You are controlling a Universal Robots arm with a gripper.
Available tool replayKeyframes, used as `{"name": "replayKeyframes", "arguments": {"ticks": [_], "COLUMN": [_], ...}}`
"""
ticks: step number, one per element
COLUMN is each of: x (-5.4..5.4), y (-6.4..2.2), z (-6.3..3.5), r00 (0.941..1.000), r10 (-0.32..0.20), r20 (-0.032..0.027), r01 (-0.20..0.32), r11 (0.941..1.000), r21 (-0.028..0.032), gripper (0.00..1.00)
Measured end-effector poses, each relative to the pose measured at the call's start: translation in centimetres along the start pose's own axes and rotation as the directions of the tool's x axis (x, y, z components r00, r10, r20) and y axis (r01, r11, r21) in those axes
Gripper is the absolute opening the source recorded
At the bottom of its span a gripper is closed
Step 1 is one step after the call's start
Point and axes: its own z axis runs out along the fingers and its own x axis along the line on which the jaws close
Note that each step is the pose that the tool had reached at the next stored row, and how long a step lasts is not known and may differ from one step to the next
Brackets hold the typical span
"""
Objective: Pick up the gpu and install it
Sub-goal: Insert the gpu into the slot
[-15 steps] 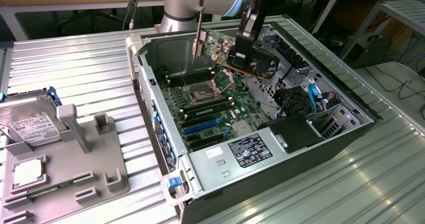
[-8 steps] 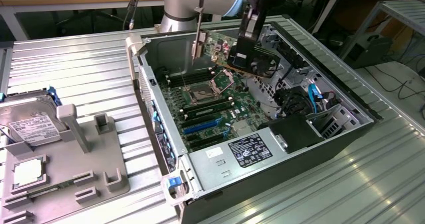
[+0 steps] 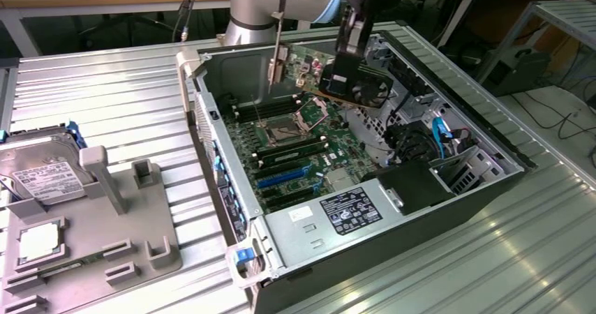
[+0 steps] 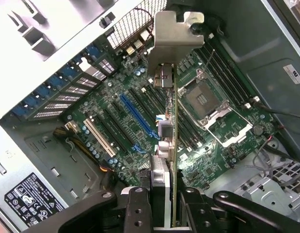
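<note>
The gpu [image 3: 359, 85], a green card with a black fan shroud and a silver end bracket [image 3: 276, 66], hangs in the air above the open computer case [image 3: 484, 178]. My gripper [image 3: 347, 54] is shut on its top edge. In the wrist view the gpu [image 4: 172, 141] is seen edge-on between my two black fingers [image 4: 136, 208], its bracket [image 4: 171, 39] pointing away. Below it lies the large green motherboard [image 4: 116, 104] with its long blue slot [image 4: 138, 116] and an empty CPU socket [image 4: 203, 99]. The card stands apart from the board, over the slots.
The case lies on its side on a ribbed metal table [image 3: 112, 98]. A power supply [image 3: 347, 209] fills its near end and blue cables [image 3: 440, 136] run along one side. At the exterior view's left, a grey fixture [image 3: 102, 248] holds a hard drive [image 3: 42, 171] and a CPU [image 3: 39, 241].
</note>
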Motion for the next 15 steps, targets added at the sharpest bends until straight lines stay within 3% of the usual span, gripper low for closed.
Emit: {"name": "replayKeyframes", "arguments": {"ticks": [15], "x": [0.01], "y": [-0.01], "z": [0.0], "r00": [0.9973], "r10": [-0.073], "r20": [0.0001], "r01": [0.073], "r11": [0.9973], "r21": [0.0], "gripper": [0.28]}}
